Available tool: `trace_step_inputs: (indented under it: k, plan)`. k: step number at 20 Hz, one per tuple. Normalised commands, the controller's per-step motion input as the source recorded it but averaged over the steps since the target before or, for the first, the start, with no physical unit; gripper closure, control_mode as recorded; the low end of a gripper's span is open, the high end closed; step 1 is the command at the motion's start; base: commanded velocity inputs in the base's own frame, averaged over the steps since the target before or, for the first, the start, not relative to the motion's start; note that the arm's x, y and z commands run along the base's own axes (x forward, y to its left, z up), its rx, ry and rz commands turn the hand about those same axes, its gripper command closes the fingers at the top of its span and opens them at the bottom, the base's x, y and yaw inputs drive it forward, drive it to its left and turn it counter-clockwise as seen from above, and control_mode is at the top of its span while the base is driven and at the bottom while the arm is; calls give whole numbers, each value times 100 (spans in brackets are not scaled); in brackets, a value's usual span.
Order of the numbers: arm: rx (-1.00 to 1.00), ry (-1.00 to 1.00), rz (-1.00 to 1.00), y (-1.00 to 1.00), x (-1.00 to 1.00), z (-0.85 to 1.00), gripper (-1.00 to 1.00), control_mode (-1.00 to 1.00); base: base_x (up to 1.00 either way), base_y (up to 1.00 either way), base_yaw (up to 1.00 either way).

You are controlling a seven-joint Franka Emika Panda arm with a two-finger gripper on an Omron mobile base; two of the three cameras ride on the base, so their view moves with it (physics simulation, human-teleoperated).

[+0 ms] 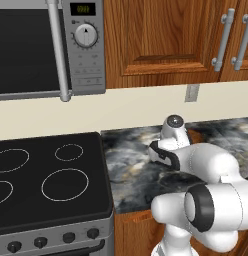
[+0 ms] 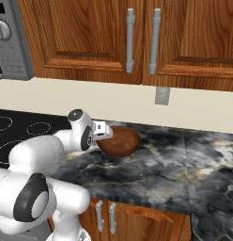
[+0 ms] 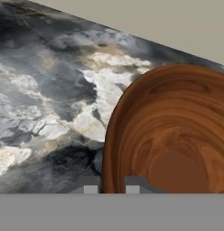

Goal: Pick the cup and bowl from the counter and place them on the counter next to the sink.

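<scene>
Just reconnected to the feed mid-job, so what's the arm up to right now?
The gripper is closed on the near rim of the reddish-brown bowl, one finger inside the wall and one outside. The bowl is on the marbled counter, to the right of the black stovetop, below the wooden wall cabinets. Whether it has left the surface can't be told.

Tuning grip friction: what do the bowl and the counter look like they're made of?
Bowl: looks like polished wood, with brown grain rings swirling round the inside; glazed ceramic is possible. Counter: looks like polished marble-type stone, black and grey with white veins.
</scene>
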Motion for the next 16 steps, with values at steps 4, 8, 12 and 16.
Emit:
trace_step_inputs:
  k: [4,8,12,16]
  plan:
    - [-4,0,0,0,-42,0,100,-100,0,0,0]
    - [0,0,0,0,-66,7,100,-100,0,0,0]
    - [0,0,0,0,-57,57,100,-100,0,0,0]
    - [0,0,0,0,-60,73,100,-100,0,0,0]
